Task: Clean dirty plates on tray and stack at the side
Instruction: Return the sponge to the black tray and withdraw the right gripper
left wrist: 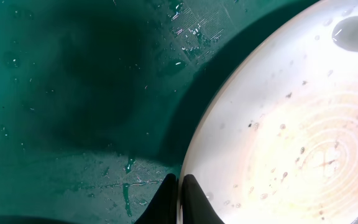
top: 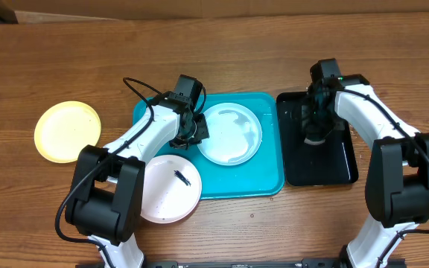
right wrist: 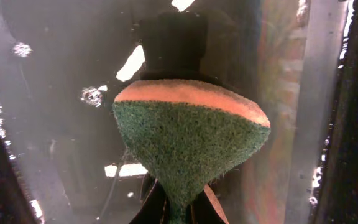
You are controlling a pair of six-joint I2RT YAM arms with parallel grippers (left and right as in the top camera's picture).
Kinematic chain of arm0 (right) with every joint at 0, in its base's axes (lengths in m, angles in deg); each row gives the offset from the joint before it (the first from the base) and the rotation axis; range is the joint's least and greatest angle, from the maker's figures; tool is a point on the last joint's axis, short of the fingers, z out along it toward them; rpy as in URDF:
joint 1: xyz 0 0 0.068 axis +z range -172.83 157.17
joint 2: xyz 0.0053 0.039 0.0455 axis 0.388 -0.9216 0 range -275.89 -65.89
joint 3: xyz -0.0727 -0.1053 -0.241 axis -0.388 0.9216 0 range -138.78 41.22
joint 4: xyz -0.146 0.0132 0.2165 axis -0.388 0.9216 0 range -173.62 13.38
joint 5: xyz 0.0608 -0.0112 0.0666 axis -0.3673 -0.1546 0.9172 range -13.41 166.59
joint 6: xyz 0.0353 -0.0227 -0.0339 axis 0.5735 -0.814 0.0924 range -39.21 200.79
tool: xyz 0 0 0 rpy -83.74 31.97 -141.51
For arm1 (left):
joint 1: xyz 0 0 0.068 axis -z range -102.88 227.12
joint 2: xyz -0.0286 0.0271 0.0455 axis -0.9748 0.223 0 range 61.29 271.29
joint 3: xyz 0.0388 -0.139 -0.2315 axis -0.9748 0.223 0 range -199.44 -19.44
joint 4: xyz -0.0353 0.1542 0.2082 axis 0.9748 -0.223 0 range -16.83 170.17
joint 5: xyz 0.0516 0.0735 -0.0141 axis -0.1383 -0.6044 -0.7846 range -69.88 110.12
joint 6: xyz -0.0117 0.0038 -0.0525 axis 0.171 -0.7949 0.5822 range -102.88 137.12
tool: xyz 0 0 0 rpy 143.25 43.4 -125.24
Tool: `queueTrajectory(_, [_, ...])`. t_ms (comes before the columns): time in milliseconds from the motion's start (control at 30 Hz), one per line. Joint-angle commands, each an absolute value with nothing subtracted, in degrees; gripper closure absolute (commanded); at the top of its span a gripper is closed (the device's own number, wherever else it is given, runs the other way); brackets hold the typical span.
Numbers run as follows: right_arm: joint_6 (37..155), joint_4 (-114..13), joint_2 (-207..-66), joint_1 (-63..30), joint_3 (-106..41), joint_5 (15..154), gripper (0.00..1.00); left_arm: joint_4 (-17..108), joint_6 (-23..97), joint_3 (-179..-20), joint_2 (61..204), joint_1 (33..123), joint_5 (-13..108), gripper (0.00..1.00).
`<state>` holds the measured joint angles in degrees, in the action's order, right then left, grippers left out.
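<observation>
Left hand: your left hand (top: 193, 132) is pinched closed on the near-left rim of the light cyan plate (top: 233, 134). In the wrist view one finger sits on each side of the rim.
Right hand: your right hand (top: 315, 136) is clamped on a green sponge (right wrist: 188, 134) with an orange backing, held low over the wet black tray (top: 334, 167).
Light cyan plate: it sits inside the turquoise tray (top: 263, 179), toward the far right. Its surface is wet, and small dark specks (left wrist: 283, 126) show up close.
White plate: this white plate (top: 162, 197) lies across the tray's near-left corner, partly over the counter (top: 274, 231). It carries a dark smear (top: 181, 176).
Yellow-green plate: this yellow-green plate (top: 67, 132) lies alone on the counter, well left of the tray, with no mark that you can make out from above.
Done so far: probably one plate, the yellow-green one, is cleaned and set aside.
Left to do: you likely have to finish wiping the cyan plate, clean the smeared white one, then stack both on the yellow-green plate. No stack exists yet.
</observation>
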<state>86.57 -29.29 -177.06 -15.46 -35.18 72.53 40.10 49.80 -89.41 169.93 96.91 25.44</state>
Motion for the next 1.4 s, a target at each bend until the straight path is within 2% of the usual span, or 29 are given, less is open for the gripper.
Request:
queueTrajectory(0, [86.94,-29.84,-176.15,-15.35,-35.23,70.59,0.96,40.16,49.28,-89.02,168.84,97.02,24.54,0.94])
queueTrajectory(533, [86.77,-37.93,-175.93,-15.35,-28.32,70.2,0.95,40.38,49.28,-89.0,168.84,97.02,24.46,0.94])
queueTrajectory(567, [86.77,-37.03,-175.84,-15.35,-29.41,70.2,0.86,40.36,49.28,-89.02,168.84,97.02,24.46,0.94])
queueTrajectory(700, [86.81,-31.24,-175.71,-15.37,-36.12,70.22,0.64,40.36,49.28,-89.02,168.84,97.02,24.46,0.93])
queueTrajectory(833, [86.81,-26.28,-175.71,-15.37,-42.81,70.2,0.39,40.36,49.28,-89.0,168.84,97.02,24.46,0.87])
queueTrajectory(1000, [88.84,-25.21,-175.71,-15.74,-46.4,70.22,0.25,39.81,49.26,-89.0,168.84,97.02,24.41,0.84])
queueTrajectory(1167, [92.25,-26.19,-175.71,-19.63,-48.14,70.7,0.21,39.2,49.26,-88.95,168.84,97.02,24.17,0.84])
queueTrajectory(1367, [93.11,-26.78,-175.73,-29.68,-48.76,76.78,0.13,39.33,49.28,-88.95,168.86,97.02,23.95,0.8])
